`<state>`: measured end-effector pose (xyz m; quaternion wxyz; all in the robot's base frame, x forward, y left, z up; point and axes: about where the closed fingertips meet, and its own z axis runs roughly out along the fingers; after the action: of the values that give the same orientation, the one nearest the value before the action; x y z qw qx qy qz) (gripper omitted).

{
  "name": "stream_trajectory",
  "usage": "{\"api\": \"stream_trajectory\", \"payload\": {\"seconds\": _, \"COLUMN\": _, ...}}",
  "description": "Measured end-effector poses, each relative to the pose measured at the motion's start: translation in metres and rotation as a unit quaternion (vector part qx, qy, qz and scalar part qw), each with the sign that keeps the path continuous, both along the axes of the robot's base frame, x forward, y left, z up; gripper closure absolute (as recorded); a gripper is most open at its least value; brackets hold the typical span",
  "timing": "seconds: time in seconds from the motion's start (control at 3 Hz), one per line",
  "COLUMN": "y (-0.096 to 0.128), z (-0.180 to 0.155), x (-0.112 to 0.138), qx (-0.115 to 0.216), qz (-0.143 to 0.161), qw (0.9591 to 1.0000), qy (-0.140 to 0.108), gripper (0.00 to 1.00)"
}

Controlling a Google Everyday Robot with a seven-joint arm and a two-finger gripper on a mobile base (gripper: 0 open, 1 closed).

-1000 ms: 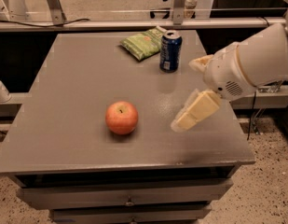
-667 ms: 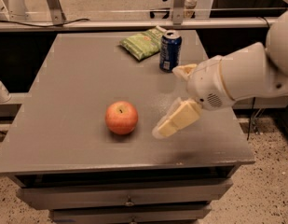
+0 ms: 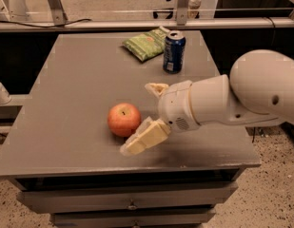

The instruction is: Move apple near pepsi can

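End effector (image 3: pixel 137 119) spread beside apple (image 3: pixel 122 119) | stem up | pepsi can (image 3: pixel 174 52) upright, well apart

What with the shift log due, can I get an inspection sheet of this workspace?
Surface: grey tabletop, drawers below.
Job's things: round red-orange apple front centre; dark blue pepsi can upright at the back, well apart.
Clutter: crinkled green snack bag beside the can.
Tool: white arm's tool open, at the apple's right in view, one finger low in front of it.
Cables: dark cable on the rear metal rail.
Surroundings: speckled floor.
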<state>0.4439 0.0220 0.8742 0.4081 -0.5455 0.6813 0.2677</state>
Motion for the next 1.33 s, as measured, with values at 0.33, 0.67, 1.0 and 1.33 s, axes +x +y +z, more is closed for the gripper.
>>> {"api": "stream_trajectory", "payload": {"seconds": 0.33, "y": 0.029, "z": -0.010, "x": -0.004, "qx": 0.031, "qz": 0.009, "qw": 0.9995, "qy": 0.008, "gripper": 0.00}}
{"api": "stream_trajectory", "payload": {"seconds": 0.67, "y": 0.044, "z": -0.018, "x": -0.006, "qx": 0.043, "qz": 0.012, "qw": 0.9989, "qy": 0.014, "gripper": 0.19}}
{"api": "stream_trajectory", "payload": {"seconds": 1.0, "y": 0.043, "z": -0.020, "x": -0.001, "qx": 0.047, "qz": 0.006, "qw": 0.9988, "qy": 0.013, "gripper": 0.43}}
{"api": "stream_trajectory", "payload": {"seconds": 1.33, "y": 0.034, "z": -0.021, "x": 0.006, "qx": 0.043, "qz": -0.006, "qw": 0.9990, "qy": 0.012, "gripper": 0.64}}
